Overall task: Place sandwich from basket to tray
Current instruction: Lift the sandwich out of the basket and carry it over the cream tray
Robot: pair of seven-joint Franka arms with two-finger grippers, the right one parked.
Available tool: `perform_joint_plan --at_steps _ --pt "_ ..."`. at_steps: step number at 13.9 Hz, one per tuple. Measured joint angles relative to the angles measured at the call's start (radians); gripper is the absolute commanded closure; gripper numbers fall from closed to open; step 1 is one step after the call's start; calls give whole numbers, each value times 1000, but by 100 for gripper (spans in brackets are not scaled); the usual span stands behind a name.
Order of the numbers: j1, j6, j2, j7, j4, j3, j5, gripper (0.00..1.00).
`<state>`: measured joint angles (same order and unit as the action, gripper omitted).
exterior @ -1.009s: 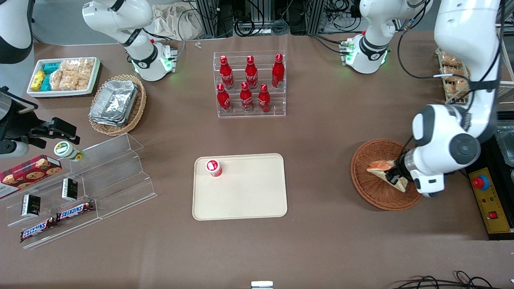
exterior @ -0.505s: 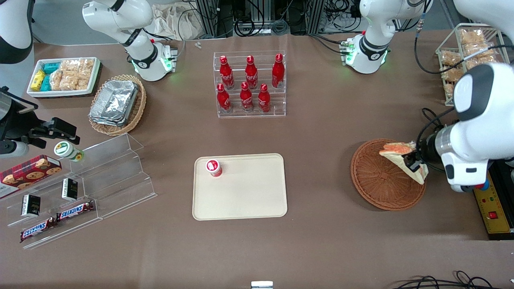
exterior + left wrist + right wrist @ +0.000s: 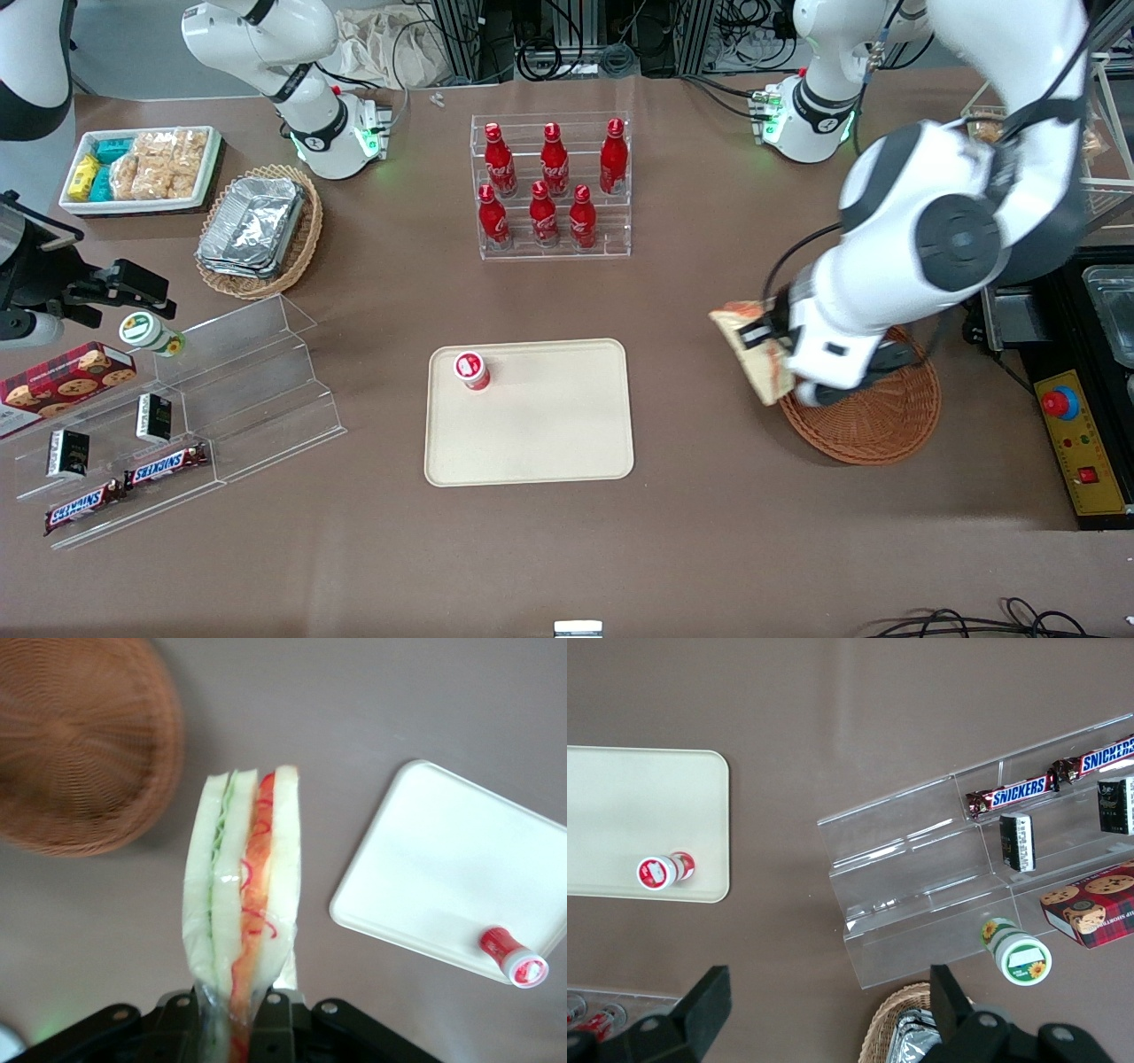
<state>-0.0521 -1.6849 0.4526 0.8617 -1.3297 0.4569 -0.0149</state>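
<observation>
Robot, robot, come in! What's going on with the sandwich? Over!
Gripper shut on clear-wrapped triangular sandwich, in the air between round reddish-brown wicker basket and cream rectangular tray. Small red-capped bottle stands in one tray corner; rest of tray bare.

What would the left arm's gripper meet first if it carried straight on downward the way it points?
Probably bare table. The gripper, shut on the sandwich, hangs between basket and tray; height is unclear.
</observation>
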Motion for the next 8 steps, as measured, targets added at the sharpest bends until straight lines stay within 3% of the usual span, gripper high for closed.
perform_joint_plan --at_steps 3,8 --pt "-127 -125 122 1 -2 7 -136 100" --pt "-246 -304 317 15 -2 5 -194 100"
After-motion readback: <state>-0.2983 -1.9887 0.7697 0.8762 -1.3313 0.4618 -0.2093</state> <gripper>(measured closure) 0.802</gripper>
